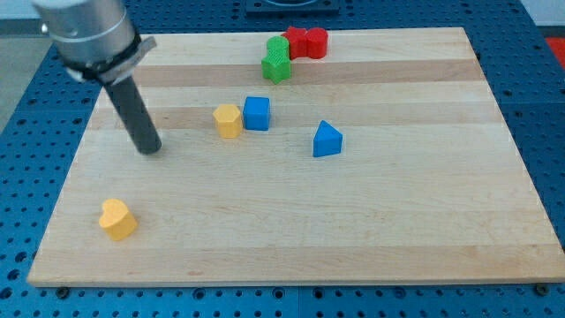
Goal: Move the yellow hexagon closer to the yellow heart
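Note:
The yellow hexagon (228, 120) lies near the board's middle, touching a blue cube (257, 113) on its right. The yellow heart (116, 219) lies near the board's bottom left corner. My tip (150, 148) rests on the board to the left of the yellow hexagon, a short gap away, and well above the yellow heart. The dark rod rises from it toward the view's top left.
A blue triangular block (327, 140) lies right of the blue cube. Green blocks (277, 60) and red blocks (306, 41) cluster near the board's top edge. The wooden board (397, 221) sits on a blue perforated table.

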Controlling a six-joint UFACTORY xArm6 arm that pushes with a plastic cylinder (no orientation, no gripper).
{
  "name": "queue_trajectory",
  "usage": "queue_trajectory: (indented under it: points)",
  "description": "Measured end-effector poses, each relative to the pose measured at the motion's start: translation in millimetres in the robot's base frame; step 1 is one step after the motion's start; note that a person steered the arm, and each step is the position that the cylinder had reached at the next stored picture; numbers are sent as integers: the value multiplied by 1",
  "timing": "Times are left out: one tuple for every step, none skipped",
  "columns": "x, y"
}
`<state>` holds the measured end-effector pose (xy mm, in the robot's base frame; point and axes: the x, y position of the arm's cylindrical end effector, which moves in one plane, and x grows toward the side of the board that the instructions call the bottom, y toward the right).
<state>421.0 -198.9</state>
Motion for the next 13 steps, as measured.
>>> queue_trajectory:
  points:
    - [-48,12]
    - [-73,44]
    - [-74,81]
    - [-58,102]
    - [-32,114]
    - [-7,118]
    - [15,124]
    - [36,126]
    - [56,126]
    - [72,123]
    - [75,109]
    - [75,94]
    - [75,71]
